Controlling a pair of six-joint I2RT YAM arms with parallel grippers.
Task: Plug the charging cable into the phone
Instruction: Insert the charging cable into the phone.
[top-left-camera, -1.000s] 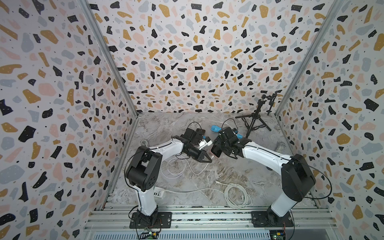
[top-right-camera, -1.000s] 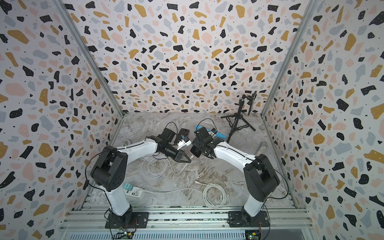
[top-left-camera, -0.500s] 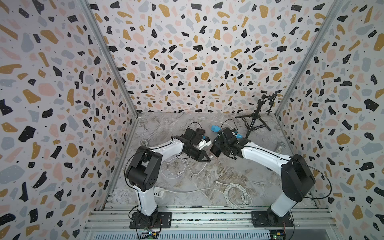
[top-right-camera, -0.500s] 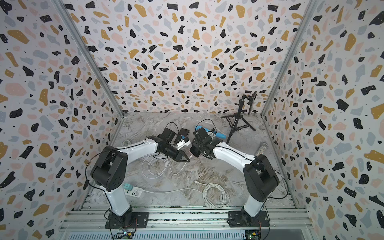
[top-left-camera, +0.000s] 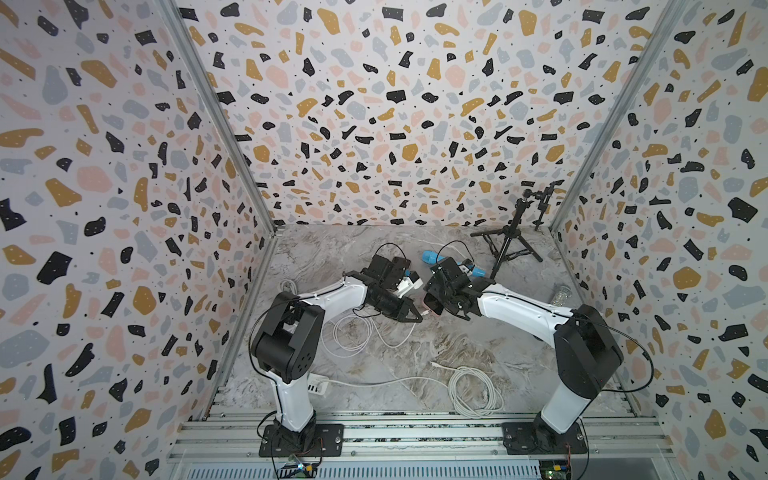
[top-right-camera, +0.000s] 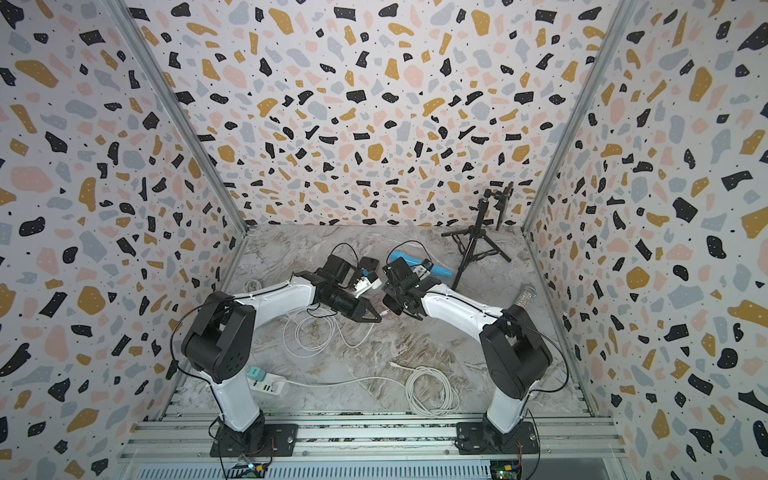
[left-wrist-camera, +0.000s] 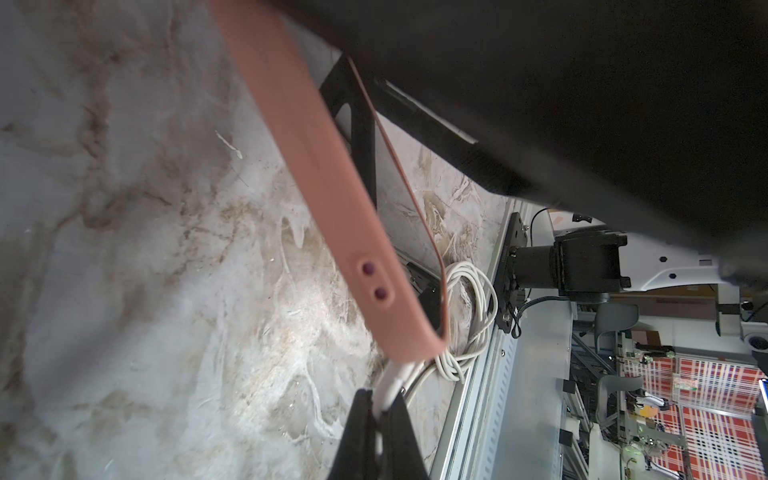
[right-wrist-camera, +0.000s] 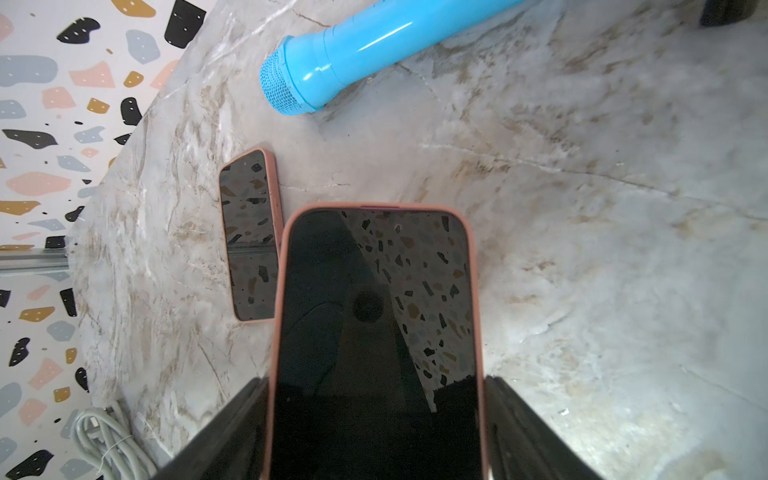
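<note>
Looking at the left wrist view, you can see your left gripper closed tight on the white plug of the charging cable, with the plug's tip right at the bottom edge of the phone. Whether the plug is seated in the port you cannot tell from here, because the pink case hides the joint. Your right gripper clamps the phone across its width, one black finger against each long side, and the dark screen faces the right wrist camera.

In both top views the two grippers meet above the middle of the marble table, the left gripper pointing at the lower end of the phone, which is held tilted off the surface. From the left gripper the charging cable drops to the table in loose white loops beneath the left arm.

Around you lie other things. A second phone in a pink case rests flat on the table, screen up, just beside the held one in the right wrist view. A blue microphone lies farther back. A coiled white cable sits near the front rail, with its lead running to a white power strip by the left arm's base. A black tripod stands in the far corner on the right arm's side
</note>
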